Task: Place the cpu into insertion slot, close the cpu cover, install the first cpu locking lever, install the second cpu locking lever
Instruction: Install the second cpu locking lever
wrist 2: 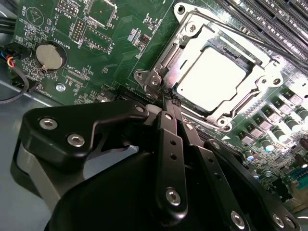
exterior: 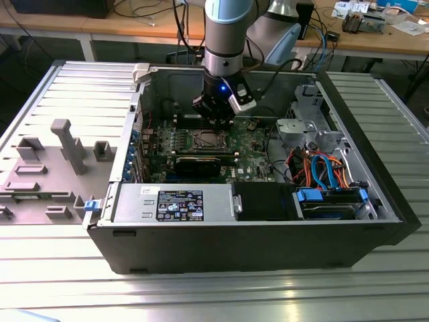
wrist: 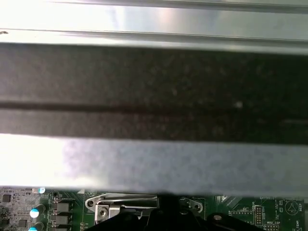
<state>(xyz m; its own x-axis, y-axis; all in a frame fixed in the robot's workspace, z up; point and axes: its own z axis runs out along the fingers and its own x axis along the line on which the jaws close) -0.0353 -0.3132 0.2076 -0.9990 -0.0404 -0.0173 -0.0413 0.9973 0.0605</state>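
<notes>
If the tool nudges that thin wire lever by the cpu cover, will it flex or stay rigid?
Probably springy: the locking lever is a thin bent metal wire running along the cpu cover, so it may flex sideways before it moves. Its smooth, shiny surface could let the tool slip off. It looks light.

1. The computer case [exterior: 375,201] lies open on top, leaving free room above the green board [exterior: 251,144].
2. The black expansion card [exterior: 201,163] sits close to the socket [wrist 2: 211,79].
3. The case wall [wrist: 154,91] stands close beside the arm's wrist.
</notes>
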